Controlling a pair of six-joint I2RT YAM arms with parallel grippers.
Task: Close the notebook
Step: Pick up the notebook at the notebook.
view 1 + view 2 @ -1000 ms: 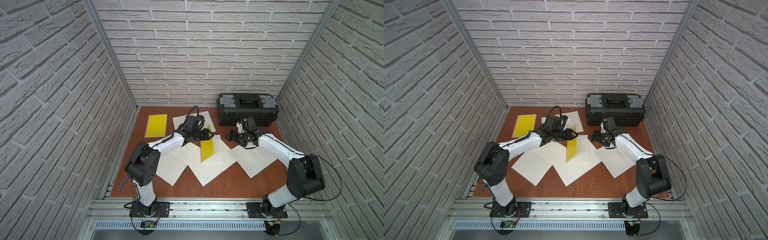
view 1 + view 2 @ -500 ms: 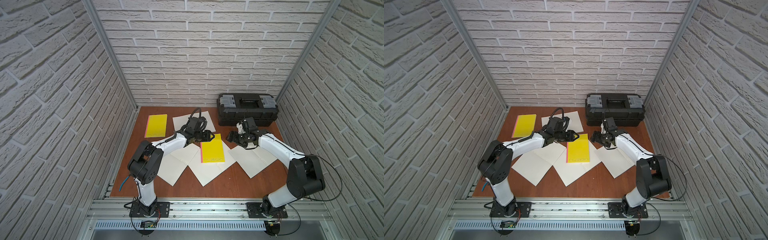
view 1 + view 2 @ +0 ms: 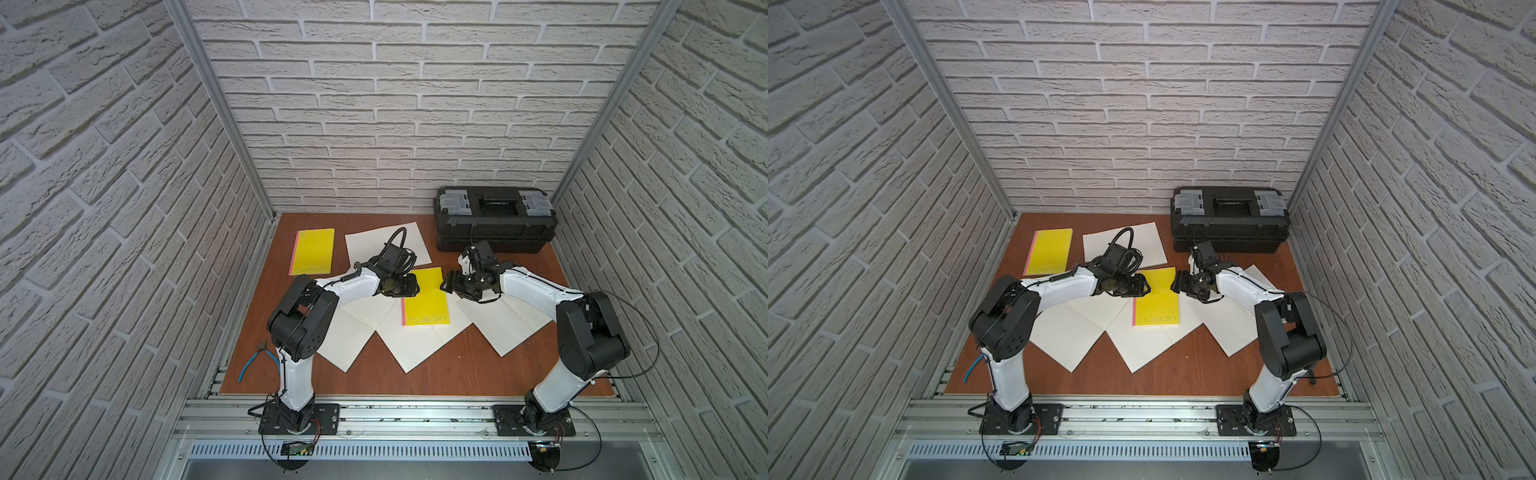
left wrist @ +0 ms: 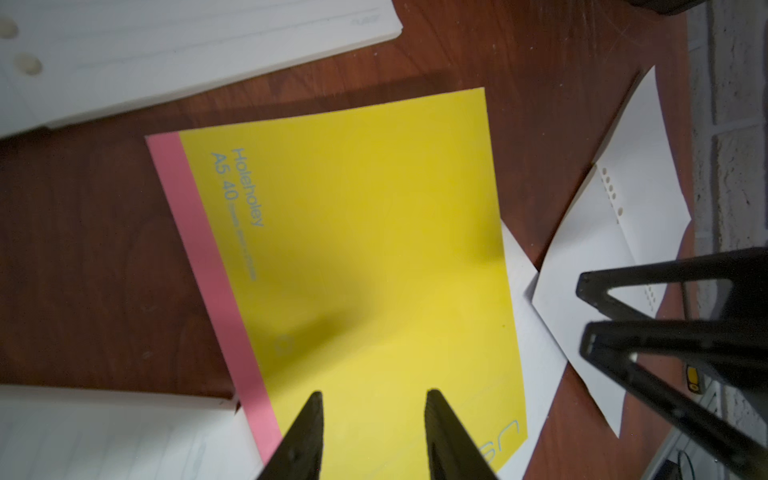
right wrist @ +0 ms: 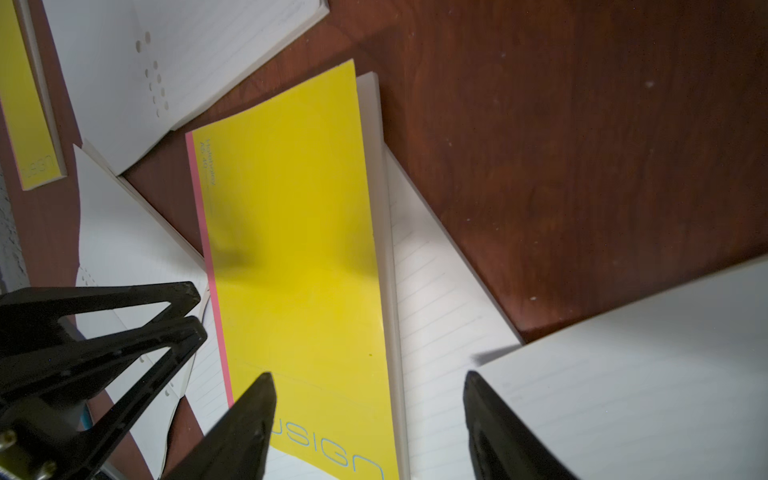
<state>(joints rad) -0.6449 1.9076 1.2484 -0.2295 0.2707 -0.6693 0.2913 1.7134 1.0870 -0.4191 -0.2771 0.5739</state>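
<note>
In front of the black toolbox [image 3: 494, 226] [image 3: 1229, 226], on the brown table [image 3: 457, 374], we see the yellow notebook [image 3: 424, 300] [image 3: 1155, 300] lying flat. It is shut. The yellow cover faces up, and a pink strip runs down one long side. In the right wrist view the notebook [image 5: 299, 257] shows a stack of white pages under the cover's edge. Part of it rests on an open white book [image 3: 419, 345]. The two pincers face each other across the end of the notebook nearest the toolbox. The left pincer [image 3: 409, 286] [image 3: 1142, 286] is on the side farther from the toolbox. In the left wrist view its two fingers [image 4: 372, 395] stand a little way apart, with nothing between them, and their tips are over the yellow cover [image 4: 353, 249]. We cannot tell if they touch it. The right pincer [image 3: 449, 284] [image 3: 1177, 284] is just in front of the toolbox. Its fingers [image 5: 368, 376] stand wide apart and hold nothing. One tip is over the yellow cover and the other is over the lined white pages beside it. A second yellow notebook [image 3: 312, 257], also shut, lies well apart from the toolbox, by the back wall. Blue pliers [image 3: 251, 361] lie farthest from the toolbox, by the table's edge.
</note>
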